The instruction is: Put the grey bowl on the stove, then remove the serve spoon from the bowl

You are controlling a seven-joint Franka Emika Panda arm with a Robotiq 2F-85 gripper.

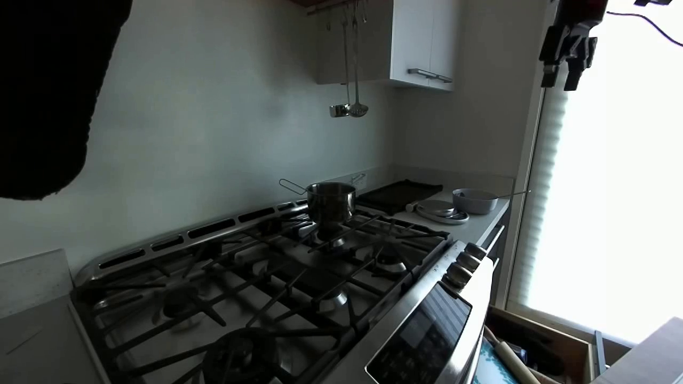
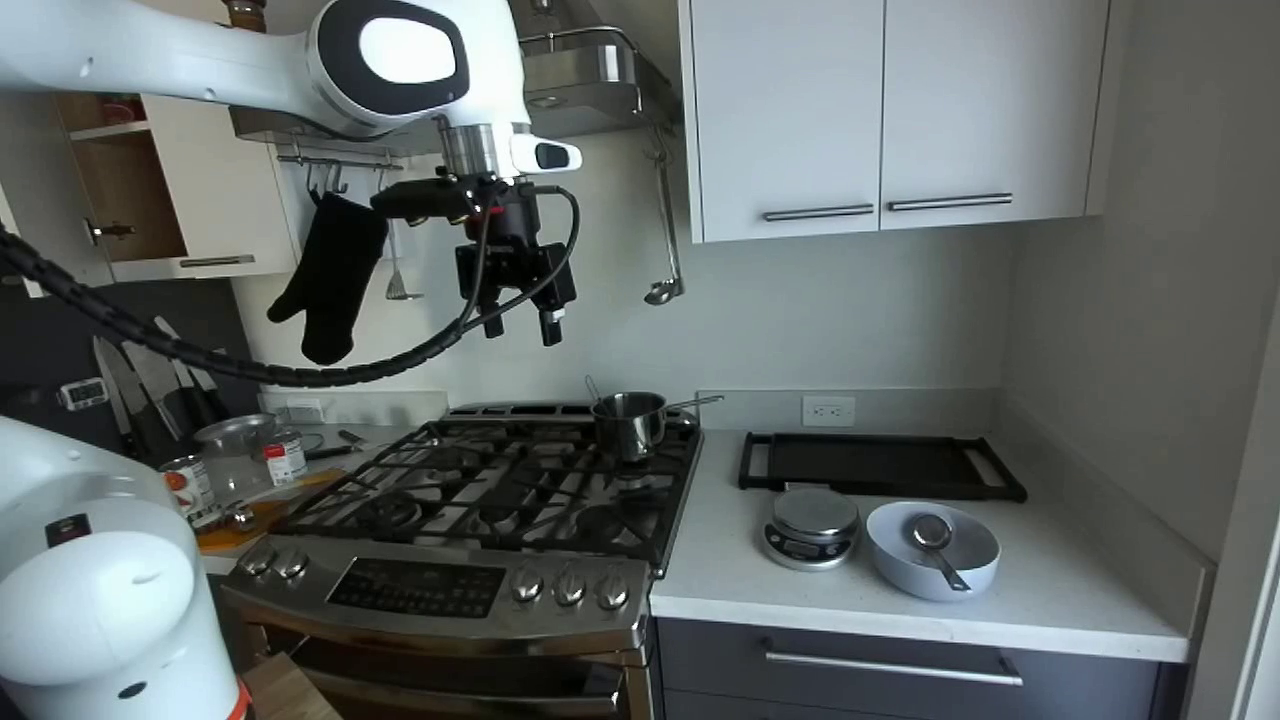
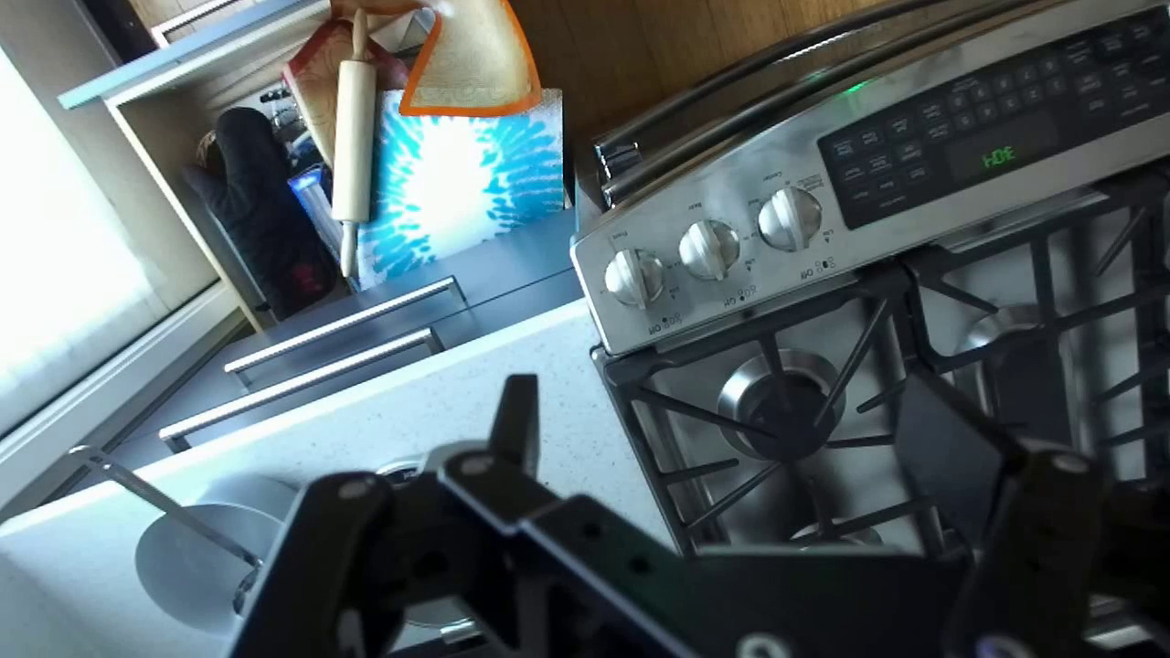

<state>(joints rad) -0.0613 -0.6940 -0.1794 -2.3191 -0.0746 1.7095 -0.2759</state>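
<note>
1. The stove [image 2: 480, 500] bore nothing on its front grates, the likely landing spot.
2. My end effector [image 2: 522, 332] hung high, jaws spread around nothing, presumably ready to grasp.
3. The steel pot [image 2: 630, 430] stood farther back, out of the way, I supposed.
4. The grey bowl [image 2: 905, 580] sat on the tabletop [image 2: 1080, 580] beside the stove.
5. The serve spoon [image 2: 934, 540] lay in it, handle past the rim, probably for easy gripping.

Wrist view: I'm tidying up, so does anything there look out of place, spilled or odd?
Yes: a drawer stands open below the counter, beside the stove, with a rolling pin inside. It looks odd because the drawers above it are shut, and it may get in the way. I see no spill.
</note>
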